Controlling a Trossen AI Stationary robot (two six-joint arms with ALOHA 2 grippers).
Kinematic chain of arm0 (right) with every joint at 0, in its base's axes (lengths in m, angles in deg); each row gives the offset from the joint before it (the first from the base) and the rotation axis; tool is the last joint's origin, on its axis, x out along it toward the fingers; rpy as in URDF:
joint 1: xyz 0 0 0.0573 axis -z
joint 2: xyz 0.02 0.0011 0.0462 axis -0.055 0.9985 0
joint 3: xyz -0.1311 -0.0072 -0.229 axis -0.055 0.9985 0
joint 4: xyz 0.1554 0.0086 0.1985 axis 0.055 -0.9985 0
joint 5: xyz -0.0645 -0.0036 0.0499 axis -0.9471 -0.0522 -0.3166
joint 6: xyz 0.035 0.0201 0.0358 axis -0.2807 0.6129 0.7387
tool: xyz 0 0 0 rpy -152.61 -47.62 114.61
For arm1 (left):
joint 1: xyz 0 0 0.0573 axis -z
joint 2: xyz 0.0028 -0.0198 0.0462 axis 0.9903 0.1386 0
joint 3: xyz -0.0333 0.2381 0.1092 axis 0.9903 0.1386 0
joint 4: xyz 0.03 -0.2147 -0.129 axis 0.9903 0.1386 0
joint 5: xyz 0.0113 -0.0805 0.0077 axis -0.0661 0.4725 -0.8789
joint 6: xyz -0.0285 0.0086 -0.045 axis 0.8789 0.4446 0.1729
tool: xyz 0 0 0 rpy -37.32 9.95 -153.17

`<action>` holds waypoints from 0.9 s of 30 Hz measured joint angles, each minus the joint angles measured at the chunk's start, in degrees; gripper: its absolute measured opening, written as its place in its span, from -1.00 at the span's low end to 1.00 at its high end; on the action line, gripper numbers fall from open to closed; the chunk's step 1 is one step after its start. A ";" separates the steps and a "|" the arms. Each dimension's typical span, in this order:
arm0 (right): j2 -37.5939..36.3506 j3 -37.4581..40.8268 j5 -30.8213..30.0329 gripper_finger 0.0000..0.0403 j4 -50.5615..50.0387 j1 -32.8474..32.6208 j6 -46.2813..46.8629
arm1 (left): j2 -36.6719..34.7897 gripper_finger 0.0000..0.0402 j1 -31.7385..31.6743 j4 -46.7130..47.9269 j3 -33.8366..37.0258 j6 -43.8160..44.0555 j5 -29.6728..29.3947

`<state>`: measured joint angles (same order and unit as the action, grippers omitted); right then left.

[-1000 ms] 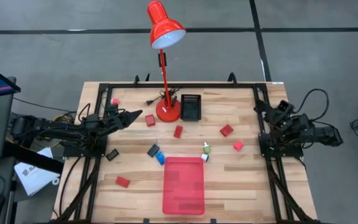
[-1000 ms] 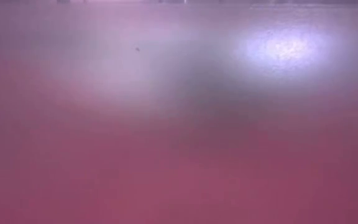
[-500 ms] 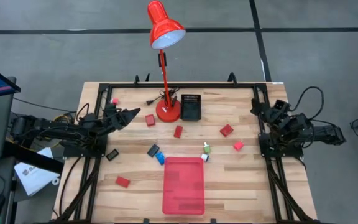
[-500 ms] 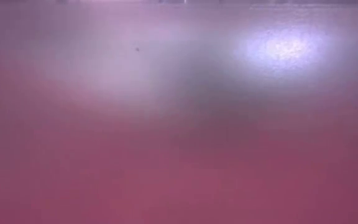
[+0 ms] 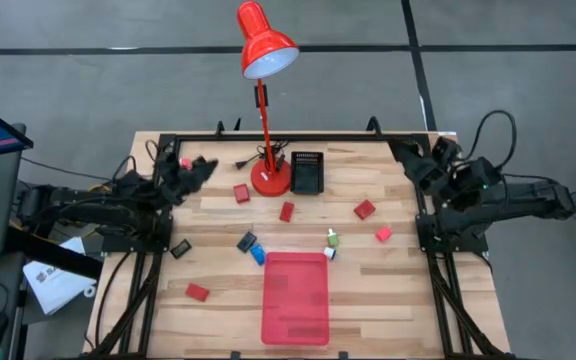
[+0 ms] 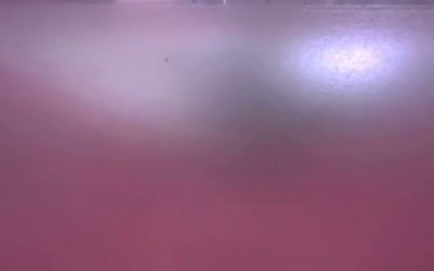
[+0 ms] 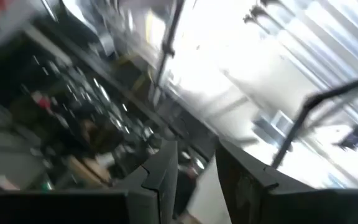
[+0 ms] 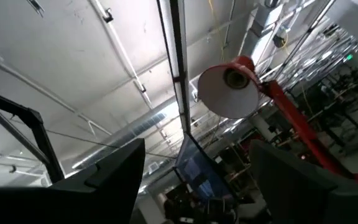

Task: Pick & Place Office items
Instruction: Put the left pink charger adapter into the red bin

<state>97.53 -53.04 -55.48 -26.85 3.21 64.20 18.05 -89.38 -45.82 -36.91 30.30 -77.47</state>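
In the high view the office items lie scattered on the wooden table: red blocks (image 5: pixel 241 193), (image 5: pixel 287 211), (image 5: pixel 365 209), (image 5: pixel 383 234), (image 5: pixel 197 292), a black piece (image 5: pixel 246 241), a blue one (image 5: pixel 257 254) and a white-green one (image 5: pixel 332 238). My left gripper (image 5: pixel 204 167) hovers near the table's far left, beside a small red piece (image 5: pixel 184 162), tipped upward. Its fingers stand a narrow gap apart (image 7: pixel 197 180), with nothing between them. My right gripper (image 5: pixel 415 163) is raised at the far right corner, wide open (image 8: pixel 194 180), facing up at the lamp.
A tall red desk lamp stands on its base (image 5: pixel 270 178) at the far middle, its head (image 5: pixel 266 45) beyond the far edge. A black box (image 5: pixel 307 173) sits beside the base. A flat red tray (image 5: pixel 295 297) lies near the front edge. The low view shows only a pink blur.
My left gripper has drawn back from the red block by the lamp toward the table's far left and tipped upward. My right arm has unfolded from its tucked pose, and its gripper has moved toward the far edge and risen.
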 joint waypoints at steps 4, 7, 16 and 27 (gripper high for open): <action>4.21 -11.50 4.12 0.40 -11.35 2.00 -0.70 | 1.54 -0.34 -3.68 1.31 -8.35 -7.45 5.02; 7.04 -24.05 4.95 0.40 -29.19 1.83 -3.48 | 1.29 -0.33 -5.00 18.24 -18.82 -14.88 6.16; 23.57 -63.87 0.27 0.40 -92.23 0.01 -5.78 | 9.30 -0.32 -4.74 96.84 -54.70 -32.74 -11.43; 30.82 -68.12 -5.74 0.40 -117.95 -3.77 3.41 | 18.06 -0.05 4.46 130.58 -51.67 -11.26 -5.97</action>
<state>128.35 -121.16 -61.23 -144.80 -0.56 67.61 36.12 -84.92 84.76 -88.58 19.04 -83.44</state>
